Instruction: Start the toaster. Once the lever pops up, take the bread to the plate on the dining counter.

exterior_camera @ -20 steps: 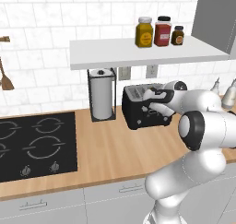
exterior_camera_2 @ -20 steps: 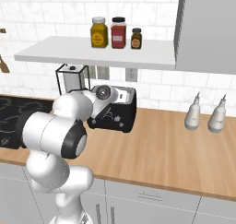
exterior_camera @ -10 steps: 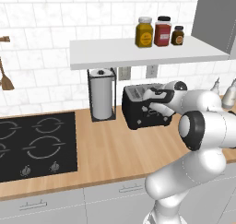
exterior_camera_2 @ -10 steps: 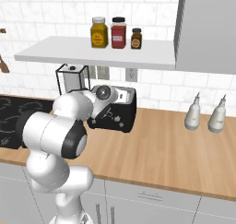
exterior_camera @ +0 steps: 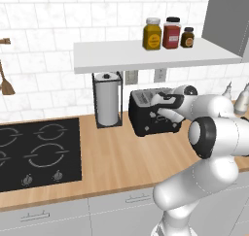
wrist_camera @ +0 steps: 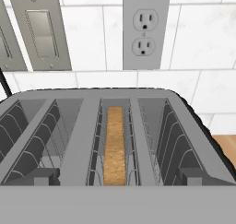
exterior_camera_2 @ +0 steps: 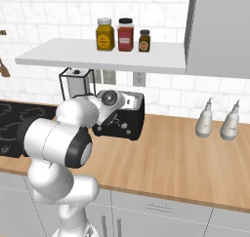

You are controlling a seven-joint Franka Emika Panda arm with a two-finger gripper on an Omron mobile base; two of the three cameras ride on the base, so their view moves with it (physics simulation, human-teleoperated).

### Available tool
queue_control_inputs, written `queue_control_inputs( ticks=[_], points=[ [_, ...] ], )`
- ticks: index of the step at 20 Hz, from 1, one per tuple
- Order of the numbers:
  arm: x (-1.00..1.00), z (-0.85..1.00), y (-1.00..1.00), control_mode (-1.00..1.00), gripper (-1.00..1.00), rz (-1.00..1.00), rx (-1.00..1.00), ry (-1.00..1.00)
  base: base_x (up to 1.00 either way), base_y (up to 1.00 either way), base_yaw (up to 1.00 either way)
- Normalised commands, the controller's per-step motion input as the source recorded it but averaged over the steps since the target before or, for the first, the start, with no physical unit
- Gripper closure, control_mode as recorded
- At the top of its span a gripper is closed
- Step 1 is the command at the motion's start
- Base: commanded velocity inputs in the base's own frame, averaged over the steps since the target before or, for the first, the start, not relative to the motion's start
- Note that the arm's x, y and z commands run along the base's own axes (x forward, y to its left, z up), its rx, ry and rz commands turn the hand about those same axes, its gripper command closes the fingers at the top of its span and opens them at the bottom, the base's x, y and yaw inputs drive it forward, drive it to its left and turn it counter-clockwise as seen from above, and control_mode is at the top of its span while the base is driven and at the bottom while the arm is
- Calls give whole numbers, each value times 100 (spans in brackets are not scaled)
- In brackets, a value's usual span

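- We see the black toaster [exterior_camera: 148, 113] on the wood worktop [exterior_camera: 121, 157], just right of a paper-towel roll [exterior_camera: 107, 99], under a white shelf [exterior_camera: 146, 55] w/ three jars [exterior_camera: 168, 33].
- The bread [wrist_camera: 114, 144] sits upright in the toaster's third slot from left, its brown crust edge facing up.
- Our tool [exterior_camera: 165, 109] hovers at the toaster's top, jaws fully apart, gripping nothing.
- A wall outlet [wrist_camera: 146, 29] is behind the toaster.

The arm [exterior_camera: 214, 113] hides the toaster's [exterior_camera: 146, 114] right half; the bread [wrist_camera: 114, 144] shows just its top crust.
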Motion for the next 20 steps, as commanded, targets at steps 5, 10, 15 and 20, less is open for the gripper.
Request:
queue_control_inputs(
  ticks=[5, 10, 15, 20],
  points=[
    [0, 0, 0, -100, -100, 0, 0, 0, 0, 0, 0],
    [0, 0, 0, -100, -100, 0, 0, 0, 0, 0, 0],
    [0, 0, 0, -100, -100, 0, 0, 0, 0, 0, 0],
    [0, 0, 0, -100, -100, 0, 0, 0, 0, 0, 0]
  ],
)
